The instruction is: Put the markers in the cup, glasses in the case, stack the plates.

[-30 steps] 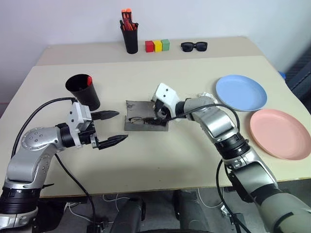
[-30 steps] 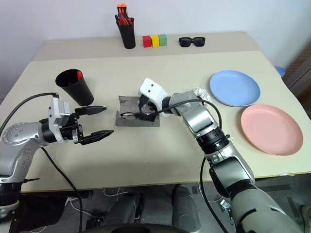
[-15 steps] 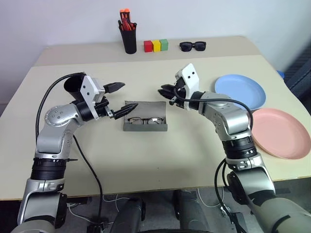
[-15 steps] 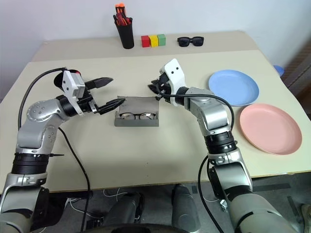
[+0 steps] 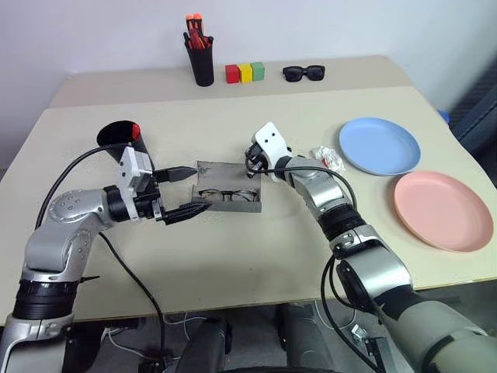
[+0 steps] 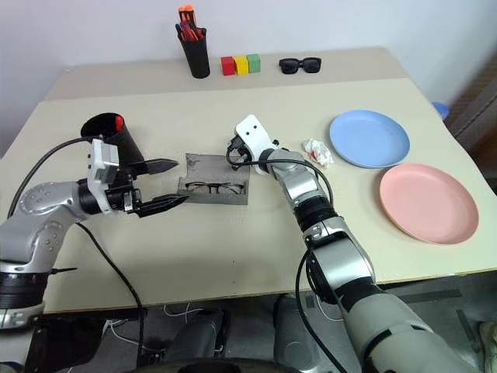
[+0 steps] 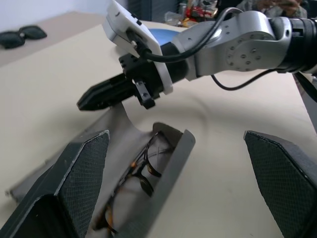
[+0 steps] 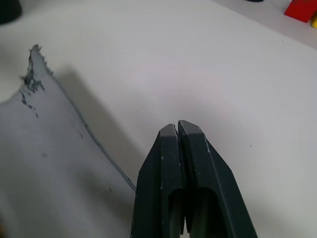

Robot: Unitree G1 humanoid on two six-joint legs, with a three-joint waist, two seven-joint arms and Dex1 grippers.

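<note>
Right gripper: both black fingers pressed flat together, nothing between them — tips poised at the far long edge of the case, by its raised flap; contact with the flap cannot be told. Left gripper: fingers spread wide and empty, level, tips reaching toward the case's left end, one above its far corner, one by its near corner, not touching it. The case lies open near the middle of the table; the glasses rest inside it, lenses side by side, temples folded. The cup stands upright toward the table's left edge, just behind the left gripper's wrist, with a red marker end showing at its rim. Toward the right edge the two plates lie flat and apart — blue plate farther back, pink plate nearer the front-right corner; their rims come close but no overlap. A crumpled white wrapper sits between the right arm and the blue plate. Along the back edge: pen holder with orange-topped pens, then three small blocks red, yellow, green in a row, then black sunglasses.
</note>
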